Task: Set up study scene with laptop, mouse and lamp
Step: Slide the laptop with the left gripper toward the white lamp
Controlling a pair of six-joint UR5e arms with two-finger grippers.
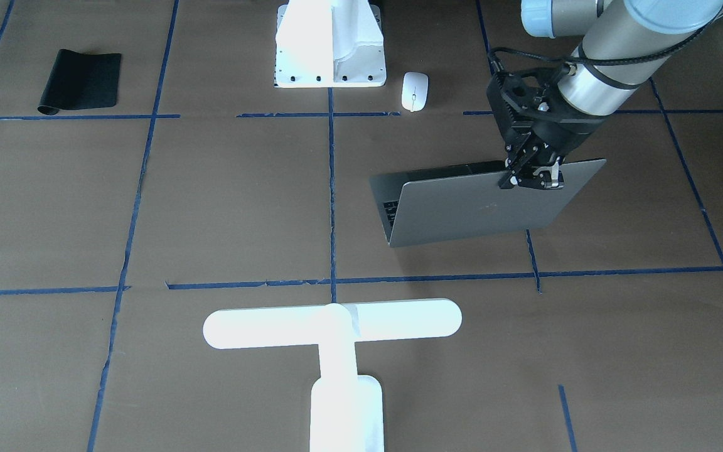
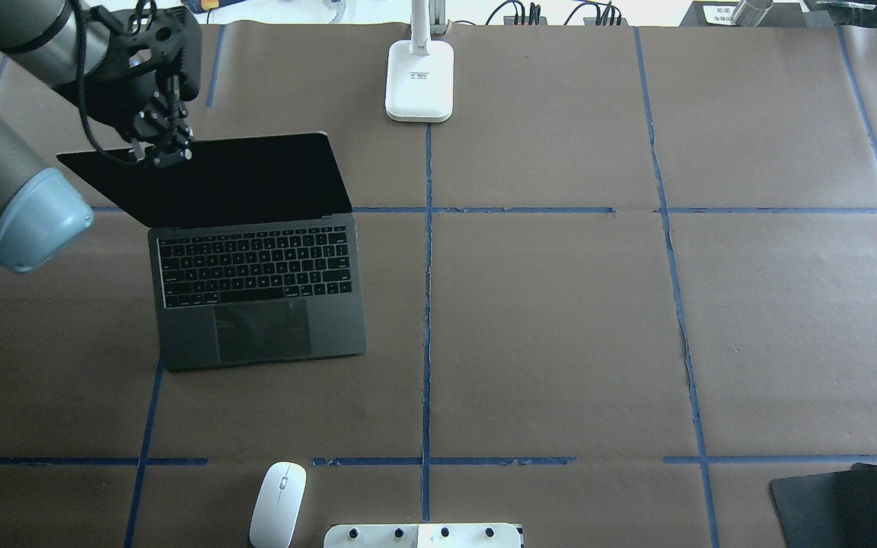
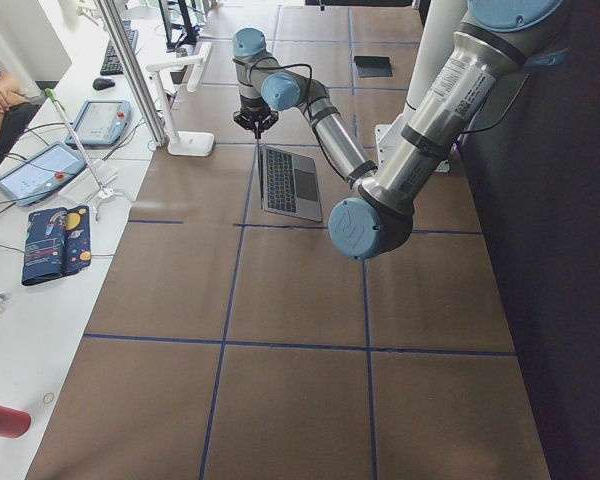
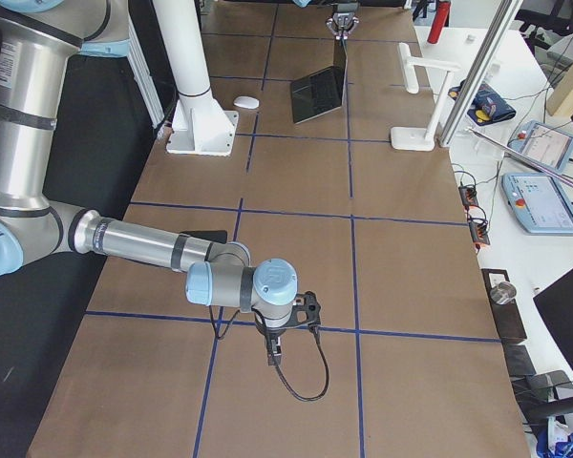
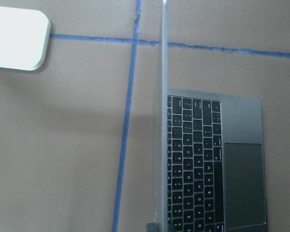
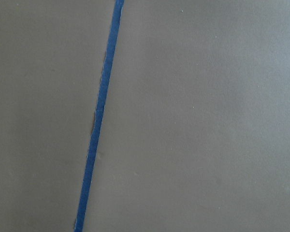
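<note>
Nearby, mouse [image 1: 414, 91] beside pedestal [image 1: 330, 63], black mat [image 1: 80, 80] apart

On my feed the surface [image 2: 560, 342] is brown, gridded with blue tape [image 2: 427, 304]; the laptop [image 2: 256, 304] is grey with black keys, the mouse [image 2: 279, 504] and lamp [image 1: 273, 326] white, the left tool [image 1: 532, 181] black.

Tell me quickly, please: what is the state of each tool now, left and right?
Left tool: closed on the top edge of the laptop lid.
Right tool: empty; open or closed cannot be told; it shows only in one side view.
</note>
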